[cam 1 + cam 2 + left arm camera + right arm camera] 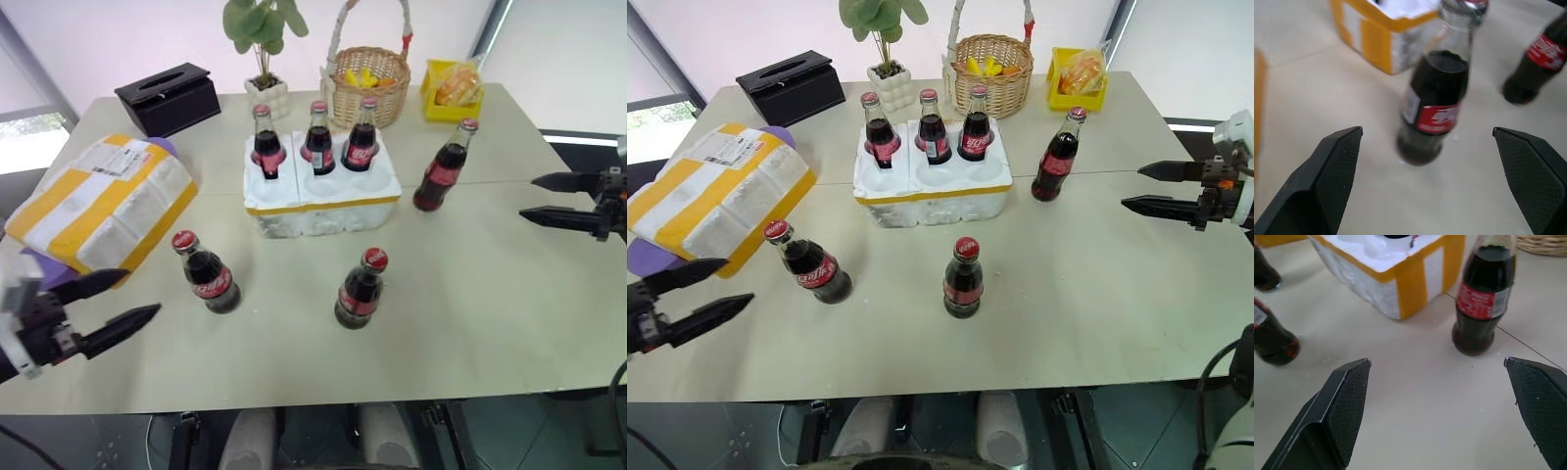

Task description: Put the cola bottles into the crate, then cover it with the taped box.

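Standing in the crate's (323, 201) back wells are three cola bottles (317, 139); three more wait on the table (490, 304) around it. Left gripper (125, 300) and right gripper (549, 199) hover empty, jaws spread wide. Taped box (103, 201) rests at left.

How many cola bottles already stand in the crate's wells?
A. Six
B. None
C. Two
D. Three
D: three cola bottles stand in the back row of the crate, while three more are out on the table.
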